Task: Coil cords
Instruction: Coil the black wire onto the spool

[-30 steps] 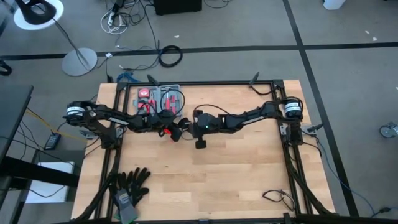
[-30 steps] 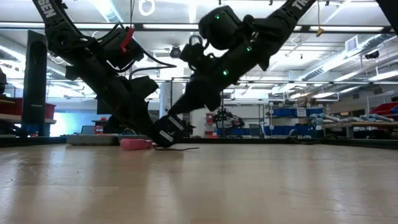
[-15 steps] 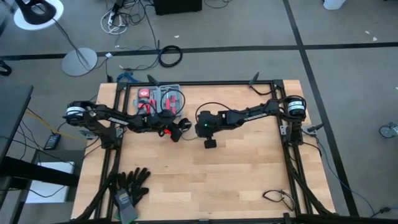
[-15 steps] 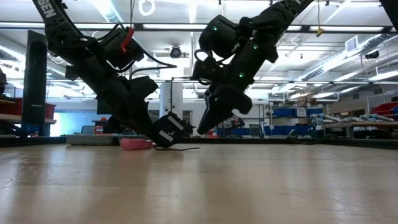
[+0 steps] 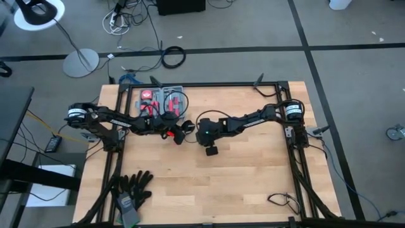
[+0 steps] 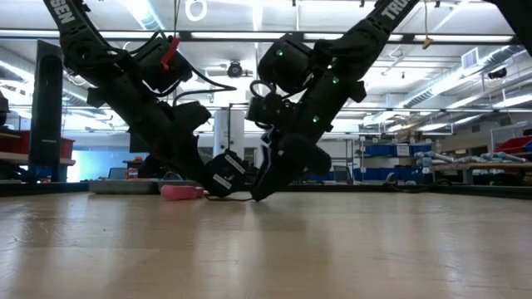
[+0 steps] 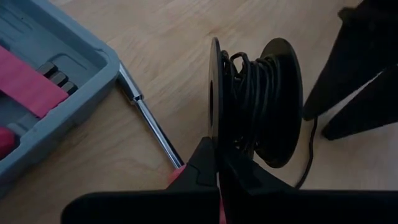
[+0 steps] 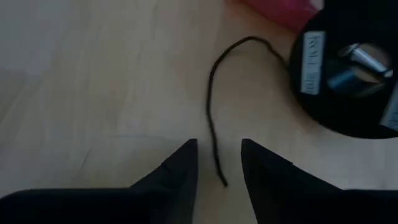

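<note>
My left gripper [image 7: 214,171] pinches the spool [image 7: 255,102] steady, upright on the table [image 5: 253,183]. My right gripper [image 8: 217,162], fingers spread, straddles the cord's [image 8: 214,112] loose tail beside the spool, ready to catch it.

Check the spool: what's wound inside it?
Black cord is wound between the flanges of the spool, with a loose tail trailing onto the table. The core under the windings is covered.

Overhead, straight down on the whole counter [image 5: 209,183]. Level from counter height toward the room. Close from each wrist, both sharing the cord spool [image 7: 261,102].
</note>
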